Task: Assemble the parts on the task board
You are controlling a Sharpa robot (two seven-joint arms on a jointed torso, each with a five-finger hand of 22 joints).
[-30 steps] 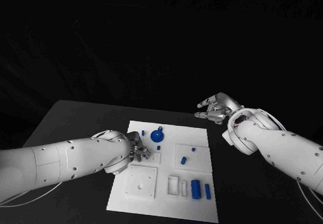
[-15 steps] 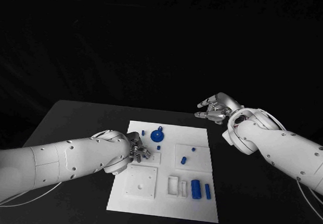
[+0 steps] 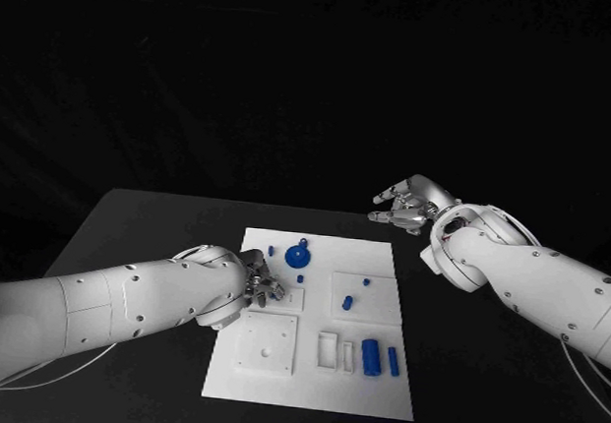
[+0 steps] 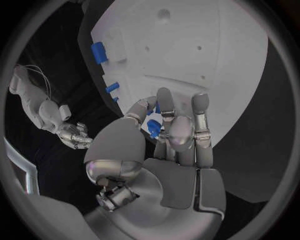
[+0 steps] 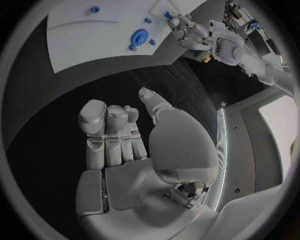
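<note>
White task board lies on black table; dark backdrop behind.

Open black tabletop at frame left and lower right. Board's left edge partly obstructed by white left arm; round blue knobbed part upright near white task board's upper edge.

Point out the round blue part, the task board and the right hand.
round blue part [image 3: 295,257], head view, its disc.
task board [image 3: 306,389], head view, bare near edge.
right hand [image 5: 134,150], right wrist view, palm.
</note>
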